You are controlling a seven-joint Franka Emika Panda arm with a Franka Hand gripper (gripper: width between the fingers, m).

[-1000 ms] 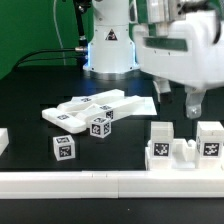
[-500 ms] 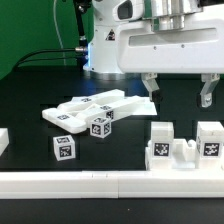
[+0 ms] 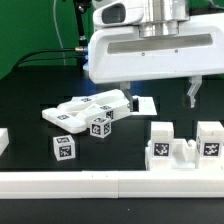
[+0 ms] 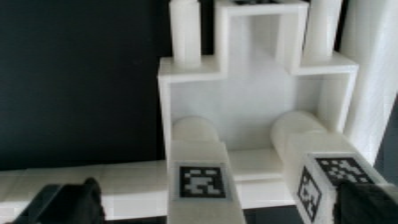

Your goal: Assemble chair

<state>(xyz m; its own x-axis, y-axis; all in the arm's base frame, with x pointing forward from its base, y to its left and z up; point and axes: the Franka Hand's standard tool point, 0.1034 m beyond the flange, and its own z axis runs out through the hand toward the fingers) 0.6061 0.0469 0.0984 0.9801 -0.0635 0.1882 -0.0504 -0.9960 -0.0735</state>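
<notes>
The chair lies in pieces on the black table. A pile of flat slabs point(image 3: 82, 108) lies at centre. Two tagged square blocks stand in front of it, one point(image 3: 100, 125) close to the pile and one point(image 3: 64, 149) nearer the rail. A larger white part with two tagged upright posts point(image 3: 185, 146) stands at the exterior view's right; it fills the wrist view point(image 4: 249, 95). My gripper point(image 3: 160, 95) hangs open and empty above the table, behind that part. In the wrist view my gripper point(image 4: 222, 205) has its dark fingertips point(image 4: 63, 205) wide apart on either side of the posts.
A long plain white border rail point(image 3: 100, 183) runs along the table's front edge. Another white piece point(image 3: 2, 140) shows at the exterior view's left edge. The robot's base point(image 3: 108, 45) stands at the back, with black cables to its left.
The hand has swung and shifted toward the exterior view's left. It stays above the parts, and both fingers now show spread wide. No part has moved.
</notes>
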